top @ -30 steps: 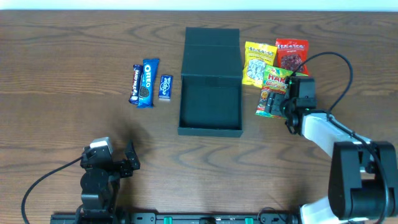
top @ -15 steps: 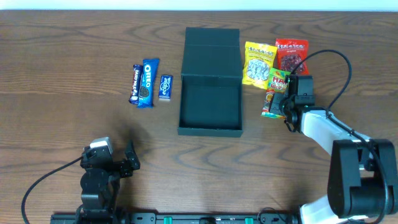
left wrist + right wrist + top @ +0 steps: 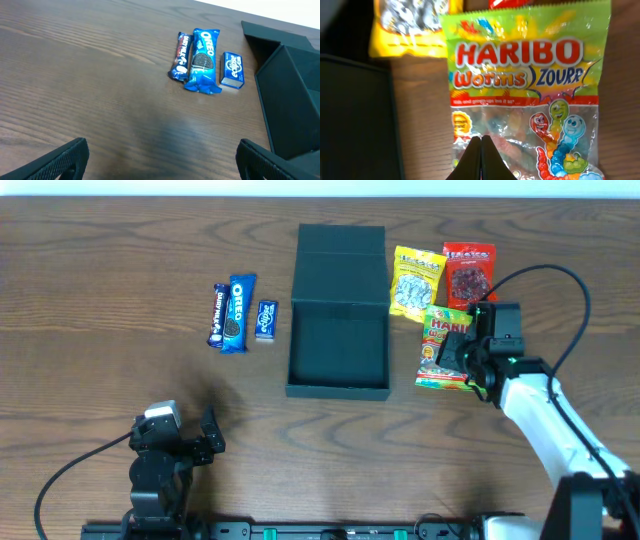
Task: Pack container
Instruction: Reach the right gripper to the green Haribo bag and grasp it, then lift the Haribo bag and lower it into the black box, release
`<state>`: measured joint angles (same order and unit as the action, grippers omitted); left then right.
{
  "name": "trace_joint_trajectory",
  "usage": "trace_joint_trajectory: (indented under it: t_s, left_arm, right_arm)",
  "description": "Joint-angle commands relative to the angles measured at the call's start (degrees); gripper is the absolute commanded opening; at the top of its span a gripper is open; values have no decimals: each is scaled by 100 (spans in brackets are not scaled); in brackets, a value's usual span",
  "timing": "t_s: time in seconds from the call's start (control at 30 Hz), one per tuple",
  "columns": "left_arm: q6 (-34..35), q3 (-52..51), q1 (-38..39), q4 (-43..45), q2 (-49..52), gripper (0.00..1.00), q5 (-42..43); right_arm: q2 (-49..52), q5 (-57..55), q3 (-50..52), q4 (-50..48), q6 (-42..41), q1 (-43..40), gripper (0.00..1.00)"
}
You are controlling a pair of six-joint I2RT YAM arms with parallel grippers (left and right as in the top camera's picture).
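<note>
Container (image 3: 338, 350) sits mid-worktop (image 3: 100, 260). It's open, with the hinged lid (image 3: 341, 265) laid flat behind the base on the far side. Dark green-black, matte. I can't see anything in the tray from overhead.

Right claw (image 3: 481, 150) is clenched. The wrist view shows the two fingers pressed together with only a thin seam between them. The tips are over the clear lower part of the Haribo bag (image 3: 525, 100), the green "Worms Zourr" one. Can't tell if any film is actually pinched between them. The bag lies just right of the container base, with a strip of bare wood between them, not touching.

The bag's top-left corner overlaps the bottom edge of the yellow packet (image 3: 417, 282). The red packet (image 3: 468, 272) is right beside the yellow one, and its lower edge meets the top of the Haribo bag. Both lie right of the lid.

Left claw (image 3: 162, 147) is released, fingers spread wide at the bottom corners of its wrist view with nothing between them. It hangs over bare wood near the front-left edge, well apart from everything.

Left of the container is a row of three:
- dark blue bar (image 3: 218, 315), outermost
- Oreo pack (image 3: 236, 312), touching the bar
- small blue packet (image 3: 266, 320), nearest the container, with a small gap either side

All three lie flat, long axes running roughly front to back.

The right arm's black cable (image 3: 560, 290) loops up over the worktop to the right of the red packet.
</note>
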<state>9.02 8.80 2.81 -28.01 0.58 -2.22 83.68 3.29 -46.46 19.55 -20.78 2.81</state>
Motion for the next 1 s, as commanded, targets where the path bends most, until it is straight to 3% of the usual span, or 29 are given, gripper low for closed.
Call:
trace_joint_trajectory:
  t_s: [0.0,0.03,0.1,0.17,0.27,0.4,0.57,0.63,0.67,0.97]
  left_arm:
    - [20,-103,-20,11,-31,95,-118]
    - [20,-103,-20,11,-31,95,-116]
    - [20,-103,-20,11,-31,95,-118]
    - [20,-103,-20,11,-31,95,-118]
    - [20,-103,-20,11,-31,95,-118]
    - [20,-103,-20,11,-31,95,-118]
    - [20,-103,-20,11,-31,95,-118]
    - [20,-103,-20,11,-31,95,-118]
    - [20,-103,-20,11,-31,95,-118]
    - [20,-103,-20,11,-31,95,-116]
  right_arm:
    - [-20,-52,-57,118,-63,63,57]
    - [11,-103,-57,164,-61,63,73]
    - [133,-323,-57,216,-61,61,75]
    - [380,-393,-57,188,-68,59,68]
    - [745,-396,-57,63,-87,59,70]
    - [1244,-393,-57,-70,-92,59,57]
    - [1646,-387,-57,-39,-175,61,23]
    - [1661,-321,-57,-44,-177,59,5]
    - [1661,-313,-59,-52,-177,61,1]
    - [1469,-107,-321,470,-369,61,1]
